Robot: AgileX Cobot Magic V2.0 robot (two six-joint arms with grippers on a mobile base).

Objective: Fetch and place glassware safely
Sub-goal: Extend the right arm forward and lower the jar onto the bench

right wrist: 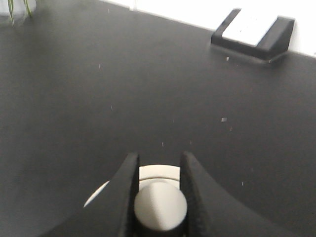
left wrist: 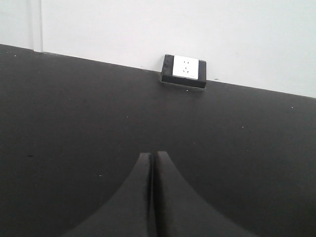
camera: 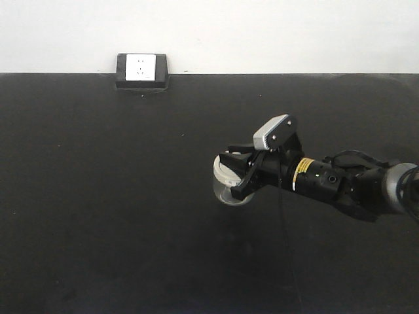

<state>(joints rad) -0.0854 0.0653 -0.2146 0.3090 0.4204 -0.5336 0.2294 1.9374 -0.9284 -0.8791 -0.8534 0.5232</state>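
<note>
The small glass jar (camera: 230,186) is held on the black table (camera: 118,196) by the right tool (right wrist: 159,197), clamped on its lid knob (right wrist: 160,207); smooth, breakable glass is judged slippery. The left tool (left wrist: 152,197) is closed, empty.

Front view: high above the black table (camera: 105,196), looking down toward the white back wall (camera: 262,33).
Left wrist view: low over the tabletop, facing the wall socket box (left wrist: 183,71).
Right wrist view: close, low, angled at the same socket box (right wrist: 254,32).
Shared: socket box (camera: 141,70), tabletop.
</note>
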